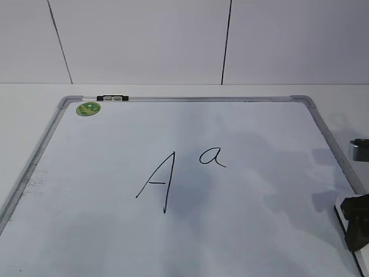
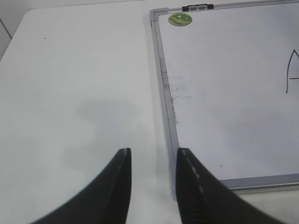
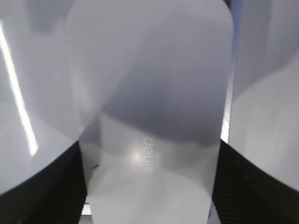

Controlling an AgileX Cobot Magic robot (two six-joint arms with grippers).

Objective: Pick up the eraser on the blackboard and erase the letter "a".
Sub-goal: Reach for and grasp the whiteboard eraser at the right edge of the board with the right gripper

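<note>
Eraser (image 3: 149, 93): between the right pincer (image 3: 149, 186) fingers at the board (image 1: 314, 115) right edge; rigid, light, smooth plastic, likely slippery
Hold: the long sides, fingers touching both, seemingly pinching it
Left pincer (image 2: 152, 184): spread, empty, over the table (image 2: 79, 93)
"a" (image 1: 212, 157): unerased, mid-board

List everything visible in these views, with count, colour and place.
blackboard: 1, white with grey frame, flat on the table
letter "a": 1, black, board centre, right of the capital
capital "A": 1, black, board centre
green sticker: 1, board's far left corner
eraser: 1, white, between the right gripper's fingers
table: 1, white, under the board
left gripper: 1, black, open over the table
right gripper: 1, black, board's right edge
</note>
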